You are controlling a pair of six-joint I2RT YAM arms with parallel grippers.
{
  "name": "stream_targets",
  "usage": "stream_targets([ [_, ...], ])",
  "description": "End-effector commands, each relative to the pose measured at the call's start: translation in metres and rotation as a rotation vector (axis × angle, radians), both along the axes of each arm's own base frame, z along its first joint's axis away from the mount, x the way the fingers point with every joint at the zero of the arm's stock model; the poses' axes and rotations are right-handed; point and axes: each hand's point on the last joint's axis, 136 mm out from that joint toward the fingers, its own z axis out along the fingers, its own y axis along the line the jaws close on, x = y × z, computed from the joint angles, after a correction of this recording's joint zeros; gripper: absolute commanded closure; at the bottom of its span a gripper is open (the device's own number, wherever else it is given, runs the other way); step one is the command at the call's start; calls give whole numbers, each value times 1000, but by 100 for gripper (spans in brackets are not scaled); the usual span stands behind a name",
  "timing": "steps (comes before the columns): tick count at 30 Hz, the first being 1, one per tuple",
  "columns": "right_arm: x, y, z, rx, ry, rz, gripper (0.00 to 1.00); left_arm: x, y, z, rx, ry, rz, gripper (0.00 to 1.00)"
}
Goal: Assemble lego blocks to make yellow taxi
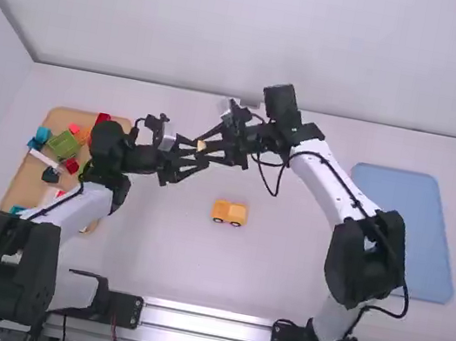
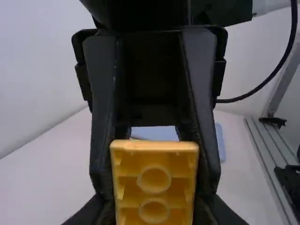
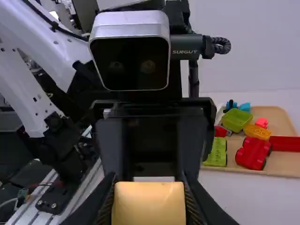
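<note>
A: State of the claws?

B: The left claw (image 1: 188,157) and right claw (image 1: 212,144) meet above the table (image 1: 281,273), between the two arms. Both are narrowed onto one yellow block (image 1: 201,145). The left wrist view puts the right claw's fingers against opposite sides of it; the right wrist view has the left claw's coming in from the far side, as far apart as the block is wide.

A: Orientation of the block?

B: Hollow underside toward the left wrist camera, two round tubes visible inside. A plain, smooth face is turned to the right wrist camera.

A: And the taxi?

B: Part-built taxi (image 1: 229,213) rests on the table, nearer the arm bases than the claws are, apart from both. Yellow-orange body, dark wheels along its near side.

A: Surroundings?

B: Tan tray (image 1: 16,188) at the left, holding loose pieces. Among them: green block (image 3: 236,119), orange block (image 3: 257,131), red wheeled piece (image 3: 253,153), lime wheeled piece (image 3: 216,153), pink piece (image 3: 261,123). Blue tray (image 1: 400,229) lies at the right, beyond the right arm.
</note>
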Motion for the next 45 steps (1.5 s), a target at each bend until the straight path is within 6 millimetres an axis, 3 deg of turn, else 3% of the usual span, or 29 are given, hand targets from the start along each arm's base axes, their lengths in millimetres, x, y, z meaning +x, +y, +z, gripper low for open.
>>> stream_targets([
  [1,6,1,6,10,-31,-10,80,-5,-2,-1,1,-3,-28,19],
  [2,10,0,7,9,-34,-22,81,-4,-2,-1,1,5,-22,5],
  [3,17,-2,8,3,-35,-47,83,0,-1,-3,0,18,0,1],
  [6,37,-5,7,-35,-26,-136,85,11,3,-11,1,75,72,1],
  [8,73,-13,-1,-122,-1,-323,85,28,14,-24,8,156,181,1],
  [9,81,-15,-4,-146,3,-372,85,30,16,-27,11,174,201,1],
  [10,104,-24,-13,-221,18,-520,85,37,21,-37,20,223,252,1],
  [12,130,-43,-31,-352,41,-736,85,44,28,-56,65,281,335,1],
  [15,140,-63,-61,-545,47,-929,84,56,46,-82,137,349,479,1],
  [17,137,-72,-76,-649,52,-995,84,64,59,-95,166,396,586,1],
  [20,109,-84,-110,-873,73,-1022,84,76,90,-113,172,507,795,1],
  [22,97,-82,-121,-937,74,-1003,83,79,98,-114,177,508,839,1],
  [24,77,-76,-140,-1022,87,-951,82,84,105,-105,159,469,867,1],
  [26,70,-75,-144,-1045,97,-931,83,86,104,-98,138,451,867,1],
  [31,38,-66,-165,-1134,209,-884,84,83,110,-50,84,316,906,1],
  [36,28,-46,-180,-1128,192,-774,84,64,127,-9,107,186,1006,1],
  [39,27,-27,-183,-1089,178,-705,85,38,150,11,121,163,1143,1],
  [42,32,-3,-184,-1053,135,-620,86,12,174,16,145,174,1282,1],
  [45,33,8,-188,-1070,79,-565,86,-2,184,18,158,181,1339,1],
])
